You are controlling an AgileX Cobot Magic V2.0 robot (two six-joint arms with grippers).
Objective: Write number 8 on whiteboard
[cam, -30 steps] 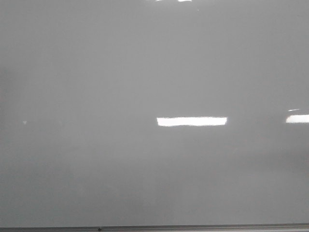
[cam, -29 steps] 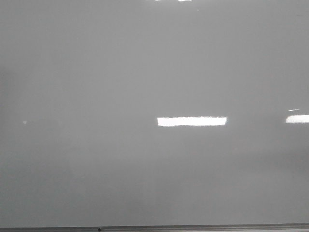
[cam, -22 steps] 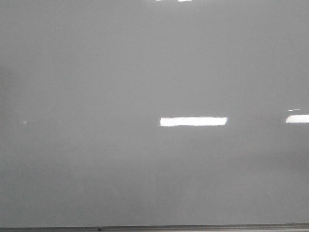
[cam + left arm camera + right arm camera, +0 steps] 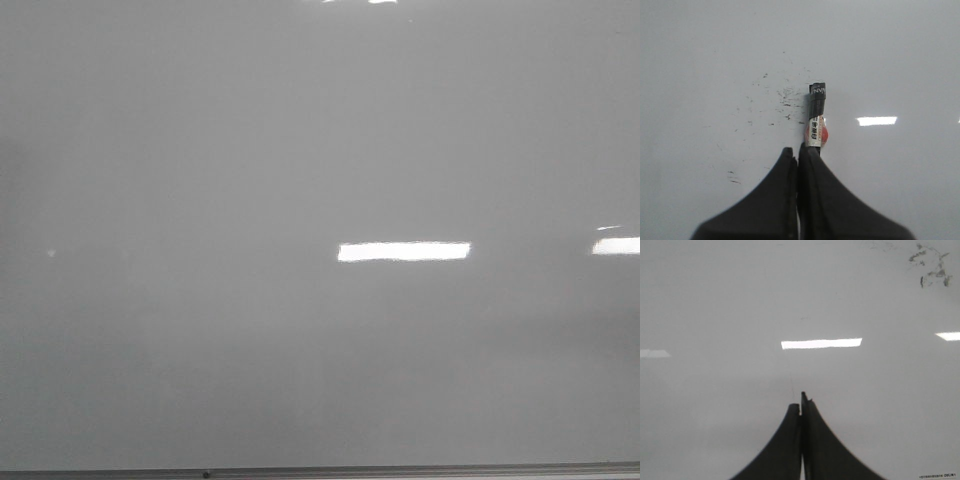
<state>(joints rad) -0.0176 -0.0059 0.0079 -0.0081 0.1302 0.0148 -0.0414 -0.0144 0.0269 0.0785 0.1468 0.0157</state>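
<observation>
Across the front view stretches the large glossy pale grey whiteboard (image 4: pixel 200 200), filling the frame down to a thin metal edge strip (image 4: pixel 420 467) along its lower border; bright rectangular light reflections (image 4: pixel 403 251) lie on its surface, and no drawn figure 8 shows on it in any view, nor does either arm appear in that view; over the same board in the left wrist view, the left gripper (image 4: pixel 799 152) has its black fingers (image 4: pixel 775 195) pressed together with nothing between them, short of a marker pen (image 4: pixel 815 116) with a black cap end, a white printed label and a red patch on its barrel; the marker shows just beyond the fingertips, its black end pointing away from them, though whether it touches the surface cannot be told; scattered small black ink flecks (image 4: pixel 785 95) dot the board just beside that end; in the right wrist view, the right gripper (image 4: pixel 801 405) has its dark fingers (image 4: pixel 827 450) closed against each other with nothing between them; a cluster of dark smudges (image 4: pixel 932 267) marks the board well apart from those fingertips.
</observation>
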